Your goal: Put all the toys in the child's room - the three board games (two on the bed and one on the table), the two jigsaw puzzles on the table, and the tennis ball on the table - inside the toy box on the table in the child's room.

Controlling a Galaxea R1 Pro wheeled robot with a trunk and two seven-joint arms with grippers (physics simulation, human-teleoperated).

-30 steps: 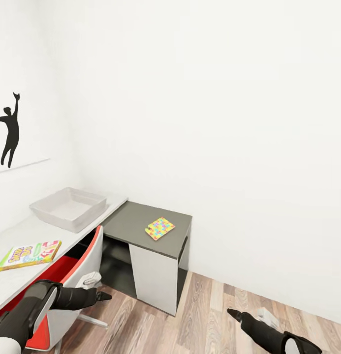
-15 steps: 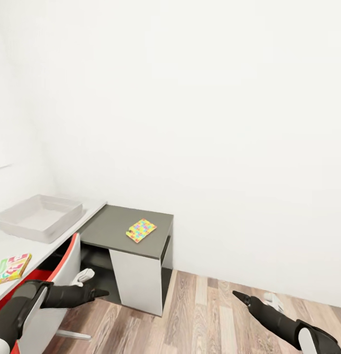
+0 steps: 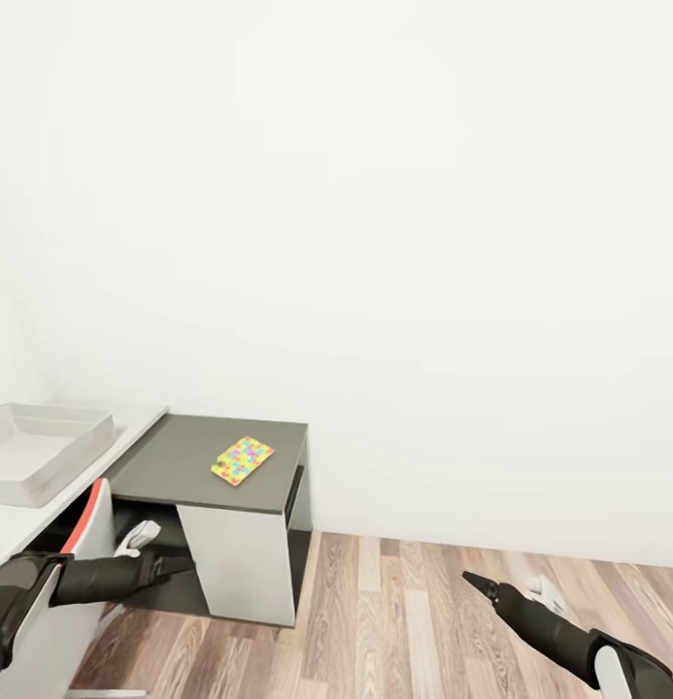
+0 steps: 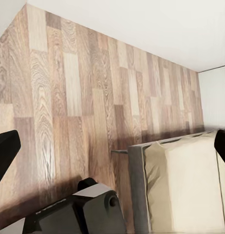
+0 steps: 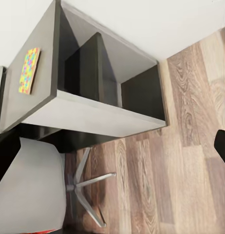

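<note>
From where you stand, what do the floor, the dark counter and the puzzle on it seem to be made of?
The floor looks like wood planks or laminate: brown grain, staggered boards. The dark-grey counter looks like matt painted board: flat, even, no grain. The jigsaw puzzle looks like thin printed card or foam, multicoloured; which one, I cannot tell.

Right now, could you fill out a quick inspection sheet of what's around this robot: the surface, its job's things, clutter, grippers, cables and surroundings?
Surface: a lower dark-grey counter joins the light-grey table at a corner.
Job's things: one jigsaw puzzle lies flat on the counter; the grey toy box sits on the table, and what shows of its inside is bare.
Clutter: nothing seen.
Grippers: left gripper and right gripper hang low over the floor, holding nothing; whether the jaws are open is unclear.
Cables: nothing seen.
Surroundings: white wall, wood-plank floor, a red and grey chair tucked by the table.
</note>
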